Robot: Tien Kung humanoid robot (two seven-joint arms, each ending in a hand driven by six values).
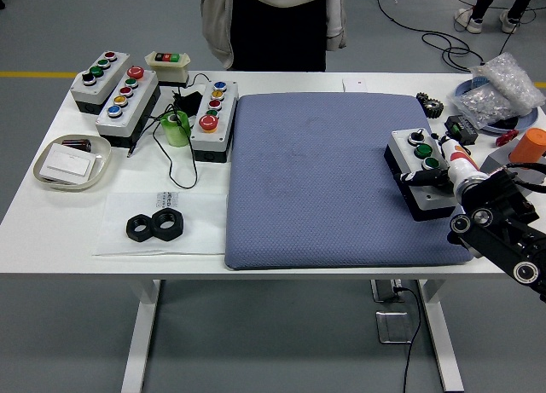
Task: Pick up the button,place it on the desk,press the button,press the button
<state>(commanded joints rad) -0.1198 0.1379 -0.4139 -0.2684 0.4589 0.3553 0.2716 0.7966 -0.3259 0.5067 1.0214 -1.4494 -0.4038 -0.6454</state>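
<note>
A small grey button box (415,164) with a black and two green buttons lies on the blue mat (324,176) near its right edge. My right hand (441,173) comes in from the lower right and rests on the box, fingers curled over its near right side. Whether it grips the box or only touches the buttons I cannot tell. The left arm is out of view.
Several more button boxes (126,101) stand at the back left, with a green tape roll (177,129) and a dish (72,162); two black nuts (157,226) lie at the front left. A bag of parts (502,90) and an orange object (531,144) sit at the right. A person (277,26) stands at the far side.
</note>
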